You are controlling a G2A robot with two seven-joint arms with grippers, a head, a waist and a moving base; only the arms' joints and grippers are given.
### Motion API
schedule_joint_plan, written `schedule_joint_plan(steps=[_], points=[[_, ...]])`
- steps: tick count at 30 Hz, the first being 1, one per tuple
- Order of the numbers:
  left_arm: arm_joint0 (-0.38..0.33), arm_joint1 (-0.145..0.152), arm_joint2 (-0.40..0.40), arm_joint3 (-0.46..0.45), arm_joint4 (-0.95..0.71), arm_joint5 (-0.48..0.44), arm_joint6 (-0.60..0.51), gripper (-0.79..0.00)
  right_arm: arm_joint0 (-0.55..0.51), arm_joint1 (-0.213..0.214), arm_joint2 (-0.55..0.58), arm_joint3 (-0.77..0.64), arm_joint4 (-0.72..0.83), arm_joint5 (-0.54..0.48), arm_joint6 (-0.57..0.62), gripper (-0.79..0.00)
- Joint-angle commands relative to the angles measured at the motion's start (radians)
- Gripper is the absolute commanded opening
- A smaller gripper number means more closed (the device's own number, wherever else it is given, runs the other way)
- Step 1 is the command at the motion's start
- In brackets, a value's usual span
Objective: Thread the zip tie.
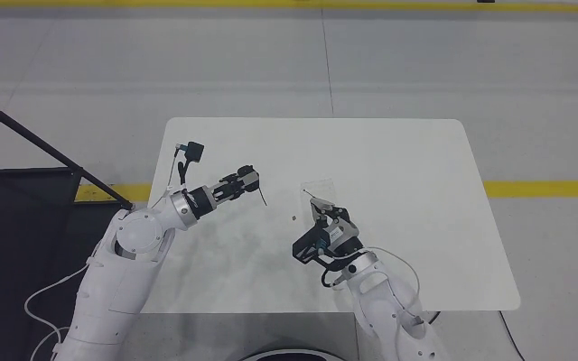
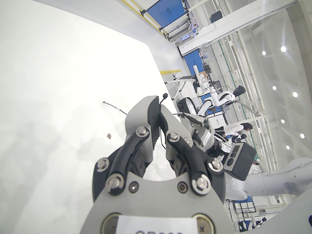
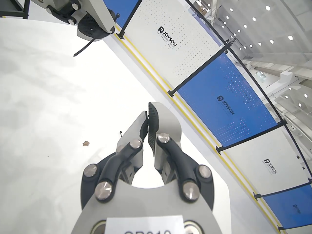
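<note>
- my left gripper point(image 2: 159, 104) is pinched tight on the zip tie point(image 2: 165, 96), held over the table point(image 1: 406, 180); head sticks out one side of the pads, tail out the other.
- my right gripper point(image 3: 148, 113): pads pressed together. a 2nd thin black strip point(image 2: 114, 107) is by the tips, can't tell if it's gripped.
- brown speck point(image 3: 85, 143) on the table nr the right gripper.

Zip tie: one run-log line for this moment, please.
zip tie: pinched in left tool, both ends sticking out | right tool: shut, apart from it | threading: not yet done
</note>
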Motion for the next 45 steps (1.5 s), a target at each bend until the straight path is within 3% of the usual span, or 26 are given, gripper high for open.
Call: schedule_joint_plan(steps=[1,8,19,27,45], points=[[0.0,0.0,0.0,0.0,0.0,0.0,0.0,-0.785,0.0,0.0,0.0,0.0,0.0,0.0,0.0,-0.785],[0.002,0.001,0.003,-0.017,0.017,0.0,-0.001,-0.785,-0.005,0.002,0.003,-0.014,-0.004,0.007,-0.04,-0.785],[-0.096,0.017,0.029,0.006,0.114,-0.065,-0.18,-0.785,-0.047,0.022,0.093,-0.043,0.118,0.005,-0.355,-0.785],[-0.175,0.021,0.081,0.053,0.089,-0.172,-0.289,-0.785,-0.073,0.041,0.139,-0.045,0.161,-0.085,-0.557,-0.785],[-0.181,0.021,0.085,0.056,0.088,-0.173,-0.287,-0.785,-0.079,0.044,0.151,-0.046,0.148,-0.087,-0.555,-0.785]])
